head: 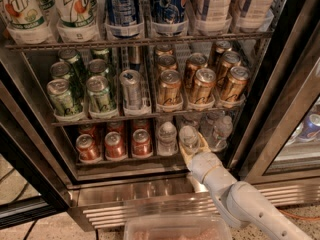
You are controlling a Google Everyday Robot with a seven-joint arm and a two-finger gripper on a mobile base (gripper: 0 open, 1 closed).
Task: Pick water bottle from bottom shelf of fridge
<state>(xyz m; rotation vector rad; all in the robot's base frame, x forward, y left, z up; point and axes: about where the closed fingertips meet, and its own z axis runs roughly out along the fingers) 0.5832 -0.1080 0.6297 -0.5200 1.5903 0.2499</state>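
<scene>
My gripper (193, 148): lower centre of the frame, just inside the front edge of the bottom shelf (125, 159). My arm (240, 204) trails off to the lower right.
My fingers (203, 142): one tan pad on each side of the water bottle (189, 135), with no gap showing. I judge them clenched on it.
Water bottle, place: front of its lane on the lowest rack of the fridge (130, 206), right of centre, below the gold cans (200, 84).
Water bottle, bearing from the fingers: directly between them, its cap just above and slightly behind my wrist.
Water bottle, long axis: vertical. It stands upright with the pale cap pointing up toward the rack overhead.
Neighbours: a like bottle (167, 137) just to the left and more clear bottles (220, 130) just to the right and behind. The red soda cans (115, 144) are further left.
Coming move, as I judge it: draw the bottle straight out toward the lower edge of the frame, keeping it upright. The near bottles on both sides leave little room to swing.
</scene>
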